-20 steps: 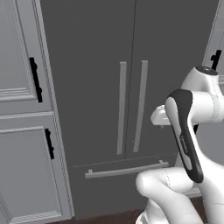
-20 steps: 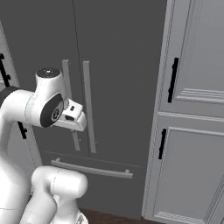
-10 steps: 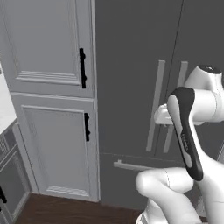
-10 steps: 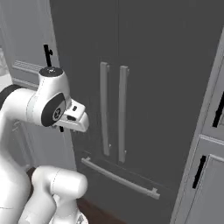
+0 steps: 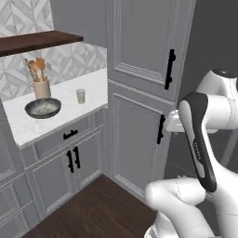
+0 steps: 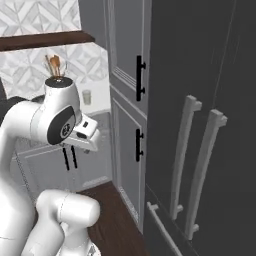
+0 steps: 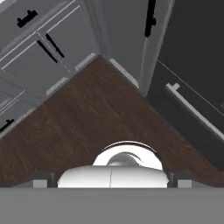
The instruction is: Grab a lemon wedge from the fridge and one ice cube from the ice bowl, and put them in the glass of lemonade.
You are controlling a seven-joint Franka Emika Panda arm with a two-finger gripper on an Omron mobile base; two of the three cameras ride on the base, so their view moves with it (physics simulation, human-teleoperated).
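Observation:
The fridge [image 6: 200, 100] stands at the right with both doors shut, its pale bar handles [image 6: 182, 160] side by side; its drawer handle [image 7: 192, 111] shows in the hand view. No lemon wedge is visible. On the white counter [image 5: 28, 128] at the far left sit the ice bowl [image 5: 42, 108] and, behind it to the right, the glass of lemonade [image 5: 81, 96] [image 6: 87, 96]. My gripper [image 7: 112, 180] hangs tucked near the arm, pointing down at the wooden floor, its fingertips [image 7: 43, 179] wide apart with nothing between them: open, far from fridge and counter.
A beige pot of wooden spoons [image 5: 41, 86] stands behind the bowl under a dark wall shelf [image 5: 42, 42]. Tall light grey cabinets [image 5: 144, 93] with black handles stand between counter and fridge. Base cabinets [image 5: 65, 162] sit under the counter. Dark wood floor [image 7: 96, 113] lies open below.
The whole picture has swung: the camera turned left, so the fridge slid to the right and the cabinets and counter came into view. The arm keeps its folded pose.

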